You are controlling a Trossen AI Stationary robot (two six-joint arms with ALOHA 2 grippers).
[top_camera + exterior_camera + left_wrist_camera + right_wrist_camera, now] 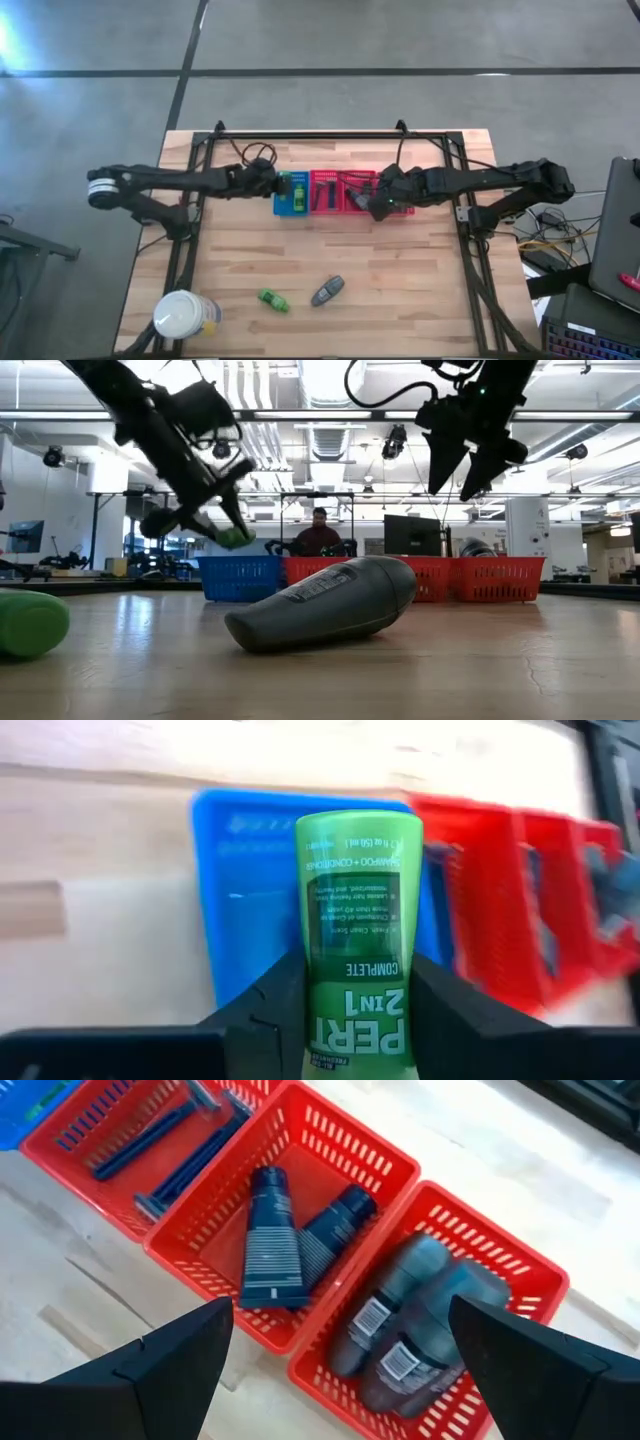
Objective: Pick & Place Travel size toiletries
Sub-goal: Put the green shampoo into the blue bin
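Left hand (355, 1020) grips your green bottle (360, 920) over the blue basket (225, 890) | right hand (335, 1365) apart above red baskets (300, 1120), already filled | bottle (273, 299), grey container (328, 290) wait on tabletop (400, 290)

Wooden table (400, 280); blue mesh basket (291, 194) beside red mesh baskets (345, 192), mid-table; lg white jar (184, 314) near front-left corner; person (319, 536) in bkgd.
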